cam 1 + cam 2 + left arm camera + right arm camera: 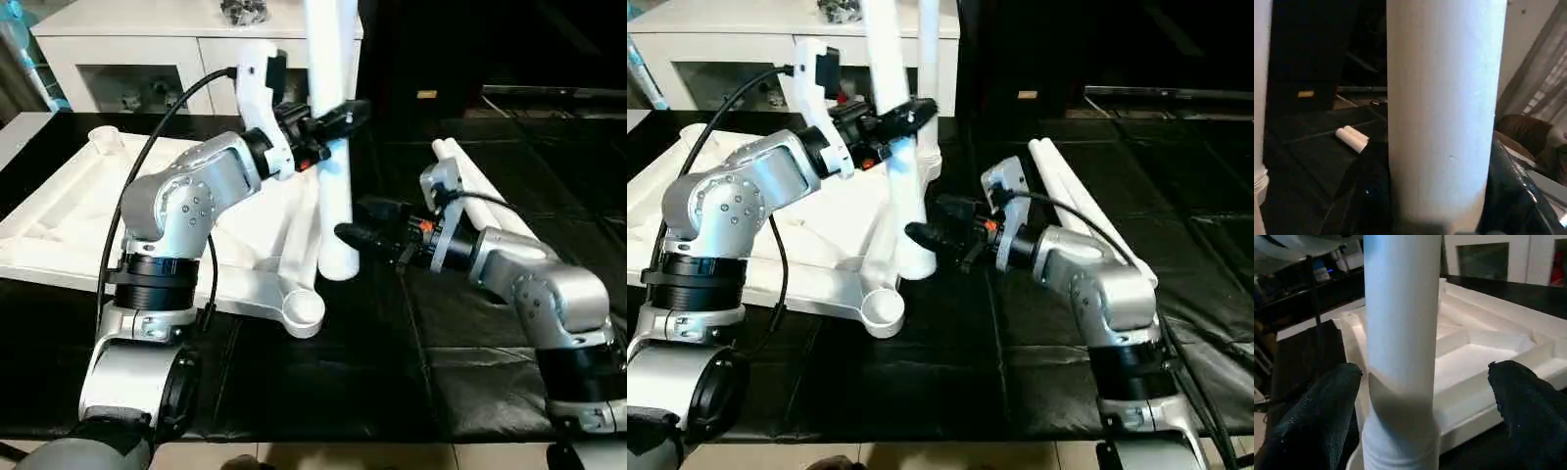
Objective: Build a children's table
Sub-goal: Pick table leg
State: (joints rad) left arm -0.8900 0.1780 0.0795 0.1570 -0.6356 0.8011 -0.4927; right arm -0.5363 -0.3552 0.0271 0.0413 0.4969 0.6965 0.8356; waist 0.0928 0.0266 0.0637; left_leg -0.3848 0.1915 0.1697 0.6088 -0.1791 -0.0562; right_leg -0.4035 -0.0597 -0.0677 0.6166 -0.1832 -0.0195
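The children's table top (59, 225) lies upside down on the black mat, ribbed side up. A white leg (333, 196) stands nearly upright, its lower end just past the empty near corner socket (302, 311). My left gripper (333, 122) is shut on the leg's upper part, and in the left wrist view the leg (1444, 112) sits between the fingers. My right gripper (359, 223) is open around the lower part, with its fingers (1317, 411) well apart on either side of the leg (1400, 333). Two more legs (480, 186) lie on the mat behind my right arm.
A white cabinet with glass doors (147, 59) stands behind the table top. Another upright white tube (929, 59) rises behind the held leg. The black mat (392, 372) ends near the front at a tan floor strip (323, 458).
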